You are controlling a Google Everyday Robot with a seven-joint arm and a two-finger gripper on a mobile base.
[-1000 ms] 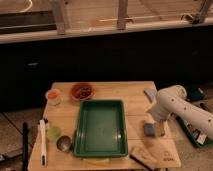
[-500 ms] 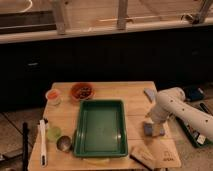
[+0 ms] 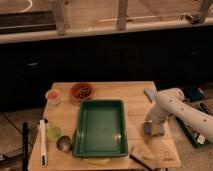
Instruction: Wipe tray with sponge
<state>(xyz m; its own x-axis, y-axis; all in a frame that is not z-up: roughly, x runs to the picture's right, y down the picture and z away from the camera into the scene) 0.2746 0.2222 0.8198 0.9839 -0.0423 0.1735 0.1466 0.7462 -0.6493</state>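
The dark green tray (image 3: 100, 127) lies flat in the middle of the wooden table, with nothing on its floor. To its right, near the table's right edge, the blue sponge (image 3: 155, 130) rests on the wood. The white arm reaches in from the right and points straight down. Its gripper (image 3: 153, 125) sits right on top of the sponge and covers the sponge's upper part. The sponge is still on the table, a hand's width away from the tray's right rim.
A red bowl (image 3: 82, 91) and an orange cup (image 3: 52, 95) stand behind the tray. A green cup (image 3: 53, 132), a metal cup (image 3: 63, 143) and a white-handled brush (image 3: 42, 142) lie to its left. A brown board (image 3: 156, 155) is at the front right, a grey-blue wedge (image 3: 149, 93) at the back right.
The arm has sunk a little onto the sponge, and the sponge has stayed in place. The tray and the other items have not moved.
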